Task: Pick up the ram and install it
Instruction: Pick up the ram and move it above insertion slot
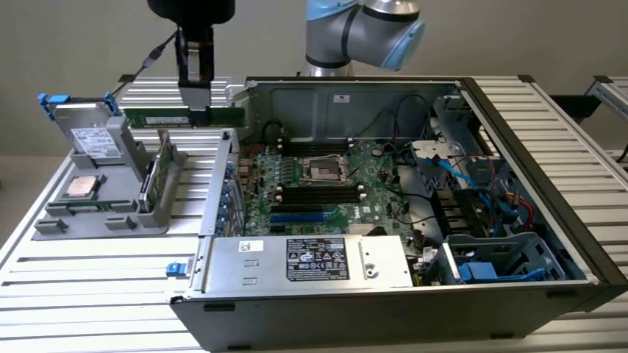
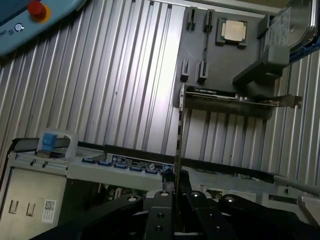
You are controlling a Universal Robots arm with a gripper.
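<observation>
The ram [image 1: 157, 117] is up in the air, a long green stick held level on its edge. The gripper [image 1: 199, 107] has its two fingers clamped down over the ram's top edge, off-centre, nearer the end that points toward the case. The ram hangs above the far end of the grey parts holder [image 1: 51, 225] and just beside the back corner of the open computer case [image 1: 314, 107], and looks clear of both. In the wrist view the ram [image 2: 179, 135] shows edge-on as a thin line running straight out from between the closed fingers of the gripper [image 2: 175, 196].

On the holder below sit a silver processor [image 1: 81, 187], a hard drive [image 1: 93, 138] propped up at the far end, and an expansion card [image 1: 160, 173] standing on edge. Inside the case the motherboard [image 1: 339, 209] lies flat, with long black memory slots [image 1: 312, 149] on either side of the processor socket [image 1: 323, 170]. A power supply [image 1: 304, 259] fills the near side. Everything rests on a slatted metal table [image 1: 88, 294].
</observation>
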